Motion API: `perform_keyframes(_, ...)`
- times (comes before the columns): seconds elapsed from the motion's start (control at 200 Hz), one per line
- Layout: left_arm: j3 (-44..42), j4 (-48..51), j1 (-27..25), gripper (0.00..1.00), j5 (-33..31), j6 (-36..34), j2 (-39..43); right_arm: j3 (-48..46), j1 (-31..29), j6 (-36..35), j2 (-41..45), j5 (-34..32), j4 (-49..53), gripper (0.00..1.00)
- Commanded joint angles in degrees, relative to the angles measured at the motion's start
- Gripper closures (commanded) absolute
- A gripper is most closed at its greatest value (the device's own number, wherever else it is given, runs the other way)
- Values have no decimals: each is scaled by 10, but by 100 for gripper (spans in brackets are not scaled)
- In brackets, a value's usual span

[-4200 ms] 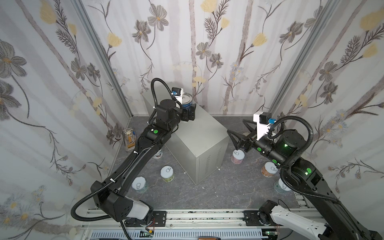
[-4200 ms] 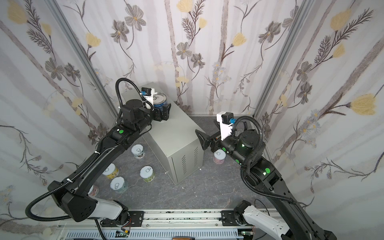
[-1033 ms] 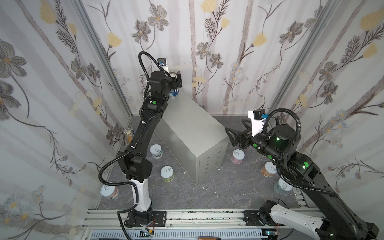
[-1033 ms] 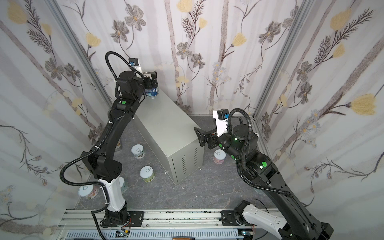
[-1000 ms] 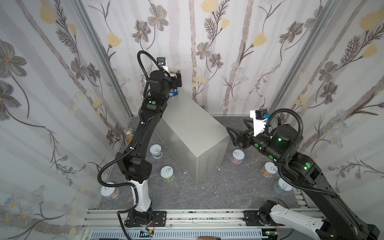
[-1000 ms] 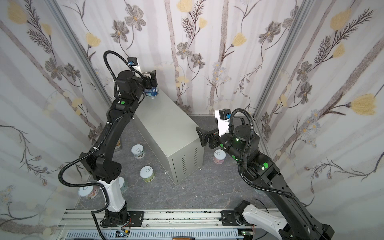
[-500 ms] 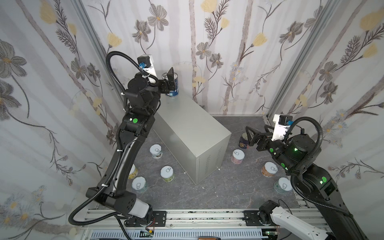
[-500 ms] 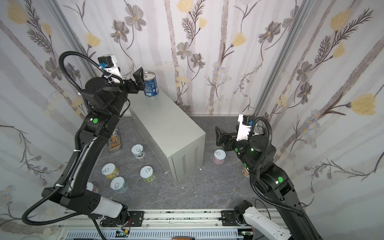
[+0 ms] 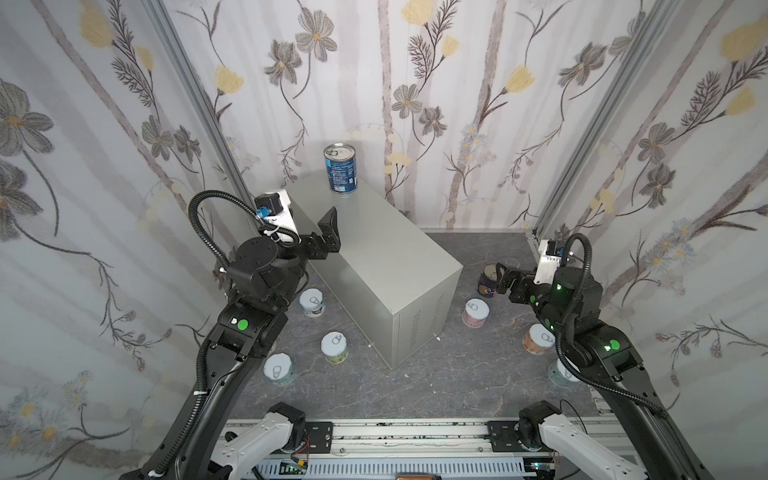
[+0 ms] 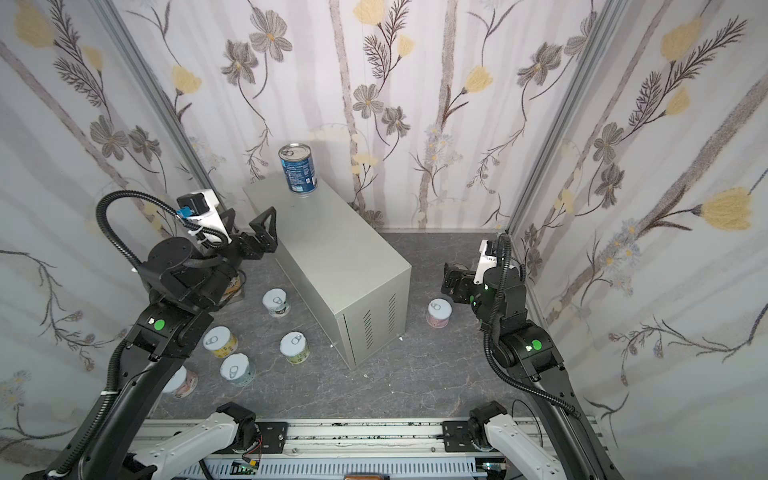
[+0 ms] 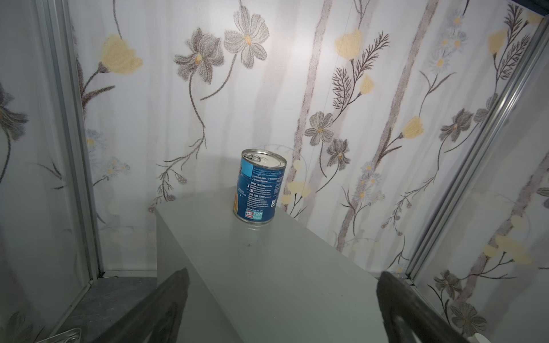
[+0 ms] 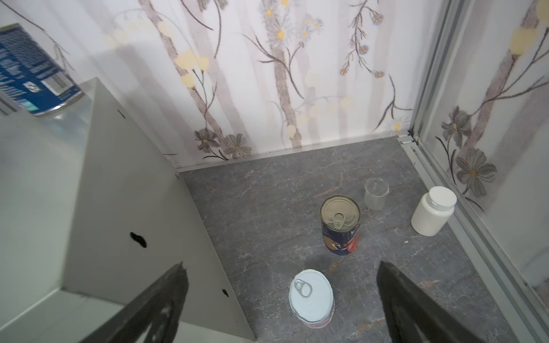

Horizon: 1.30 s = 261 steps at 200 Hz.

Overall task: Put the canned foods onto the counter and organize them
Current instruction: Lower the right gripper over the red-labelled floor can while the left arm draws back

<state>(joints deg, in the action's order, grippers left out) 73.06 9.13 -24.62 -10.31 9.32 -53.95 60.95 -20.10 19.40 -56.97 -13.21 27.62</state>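
Note:
A tall blue-labelled can stands upright at the far end of the grey counter. My left gripper hangs open and empty over the counter's near-left edge, well short of that can. My right gripper is open and empty above the floor, right of the counter. Beneath it stand a pale-lidded short can and a second tall dark can. Several short cans stand on the floor left of the counter.
A clear glass cup and a white plastic bottle stand by the right wall behind the dark can. More short cans sit under my right arm. Flowered walls close in on three sides, and a rail runs along the front.
My left gripper has let go of the blue can, which stays on the counter, and has drawn up and back toward the front. The right arm has swung back to the right.

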Motion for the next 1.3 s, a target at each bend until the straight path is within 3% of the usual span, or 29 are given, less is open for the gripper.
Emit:
perform_keyframes(0.0,-42,22,-11,0,7,43,35,-28,31,9,-19,34,-47,0)
perform_keyframes(0.35,-168,76,-19,0,9,67,112,-90,109,4,-122,59,-141,0)
perform_keyframes(0.59,-241,78,-18,0,15,77,136,-87,126,3,-225,63,-189,0)
perform_keyframes(1.009,-293,77,-18,0,-7,87,112,-10,159,9,-414,94,-235,1)
perform_keyframes(1.299,-294,72,-18,0,-17,77,81,24,160,6,-497,92,-244,0)
